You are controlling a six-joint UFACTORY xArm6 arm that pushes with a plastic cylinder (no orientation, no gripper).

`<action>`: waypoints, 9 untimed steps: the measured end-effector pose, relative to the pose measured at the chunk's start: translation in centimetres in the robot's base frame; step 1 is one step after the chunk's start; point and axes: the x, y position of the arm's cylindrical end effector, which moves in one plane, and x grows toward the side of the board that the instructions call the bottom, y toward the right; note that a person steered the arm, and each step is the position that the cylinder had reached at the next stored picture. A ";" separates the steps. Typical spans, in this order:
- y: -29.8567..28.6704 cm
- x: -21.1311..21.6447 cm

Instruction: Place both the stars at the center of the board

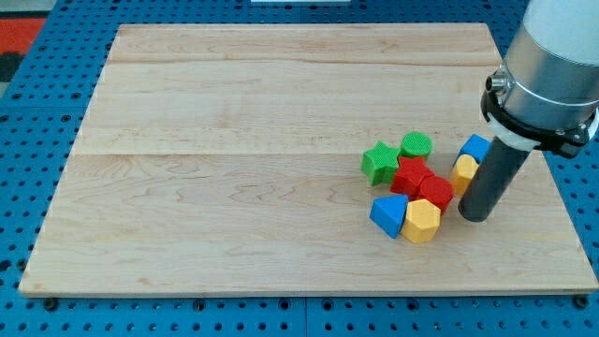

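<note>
A green star (379,163) lies right of the board's middle, at the left edge of a tight cluster. A red block (409,174) that looks star-shaped touches its right side. My tip (474,218) rests on the board at the cluster's right, just right of a second red block (436,192) and a yellow hexagon (422,221). It sits below a small yellow block (463,171), which the rod partly hides. The tip is about a hundred pixels right of the green star and touches neither star.
A green round block (416,145) sits above the red star. A blue wedge-shaped block (387,215) lies left of the yellow hexagon. A blue cube (475,148) sits above the small yellow block, beside the rod. The wooden board (234,187) lies on a blue pegboard.
</note>
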 end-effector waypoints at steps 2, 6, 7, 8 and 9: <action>0.2 0.0; -3.5 -2.6; -5.3 -2.6; -11.0 -5.6; -14.5 -9.6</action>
